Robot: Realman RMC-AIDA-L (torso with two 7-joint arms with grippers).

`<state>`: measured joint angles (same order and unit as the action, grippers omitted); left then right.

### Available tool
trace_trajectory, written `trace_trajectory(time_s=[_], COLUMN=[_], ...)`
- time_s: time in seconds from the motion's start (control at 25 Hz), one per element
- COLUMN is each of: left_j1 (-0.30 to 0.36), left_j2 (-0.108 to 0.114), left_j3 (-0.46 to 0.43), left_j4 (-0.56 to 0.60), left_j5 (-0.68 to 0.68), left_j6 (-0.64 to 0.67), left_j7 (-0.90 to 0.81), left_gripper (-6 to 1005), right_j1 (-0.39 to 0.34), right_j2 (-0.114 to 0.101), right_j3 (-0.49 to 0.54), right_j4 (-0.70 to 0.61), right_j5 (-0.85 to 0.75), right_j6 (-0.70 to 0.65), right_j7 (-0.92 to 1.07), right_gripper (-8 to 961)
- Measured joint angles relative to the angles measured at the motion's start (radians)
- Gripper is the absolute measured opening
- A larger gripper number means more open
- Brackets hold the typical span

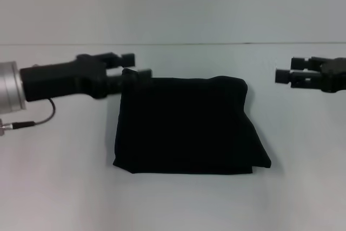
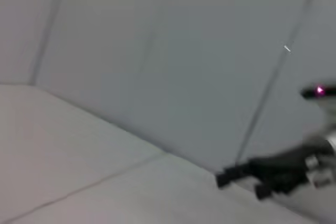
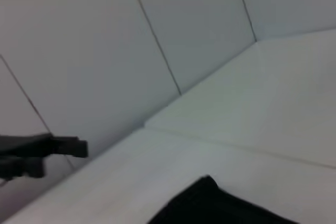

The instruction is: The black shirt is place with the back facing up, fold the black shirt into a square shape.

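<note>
One black shirt [image 1: 186, 128] lies on the white table [image 1: 54, 187], centred before the robot, already folded into a rough square; it appears soft, limp and light, liable to sag or unfold, so any hold is best taken at a corner or along a folded edge. Two grippers are counted; the left gripper [image 1: 130, 64] hovers at the shirt's far left corner, fingers parted, apparently holding nothing; the right gripper [image 1: 282, 71] hangs well apart to the right, fingers parted, empty.
</note>
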<state>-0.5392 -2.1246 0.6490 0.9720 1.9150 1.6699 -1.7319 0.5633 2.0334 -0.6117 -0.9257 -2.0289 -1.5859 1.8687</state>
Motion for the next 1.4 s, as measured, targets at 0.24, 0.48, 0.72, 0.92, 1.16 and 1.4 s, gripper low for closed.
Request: trace_trajectory(time_s=[0.24,0.48,0.72,0.92,1.16,1.4], left_j1=[-0.051,-0.135,-0.143,-0.126,-0.1,-0.093], left_j2=[0.009,0.021,0.025,0.028,0.036,0.038], left_j3=[0.077,0.135,0.132,0.096,0.047,0.032], left_j4=[0.005,-0.006,0.005,0.002,-0.002,-0.001], left_j5=[0.147,0.337,0.347,0.333,0.297,0.292], left_j6=[-0.054,-0.151,-0.141,-0.134,-0.083,-0.047], left_j7=[0.033,-0.059,-0.085,-0.077,-0.058,-0.06], left_gripper=[816,920,951,949,947,947], right_j1=[0.08,0.19,0.231,0.217,0.173,0.134], right_j2=[0.011,0.015,0.021,0.019,0.007,-0.008], right_j3=[-0.081,-0.155,-0.165,-0.157,-0.148,-0.14], right_j4=[-0.079,-0.061,-0.034,-0.033,-0.033,-0.038], right_j5=[-0.173,-0.321,-0.355,-0.351,-0.301,-0.252], right_j6=[0.063,0.154,0.17,0.15,0.084,0.033], right_j7=[0.155,0.239,0.244,0.206,0.13,0.113], right_gripper=[914,914,914,914,914,914])
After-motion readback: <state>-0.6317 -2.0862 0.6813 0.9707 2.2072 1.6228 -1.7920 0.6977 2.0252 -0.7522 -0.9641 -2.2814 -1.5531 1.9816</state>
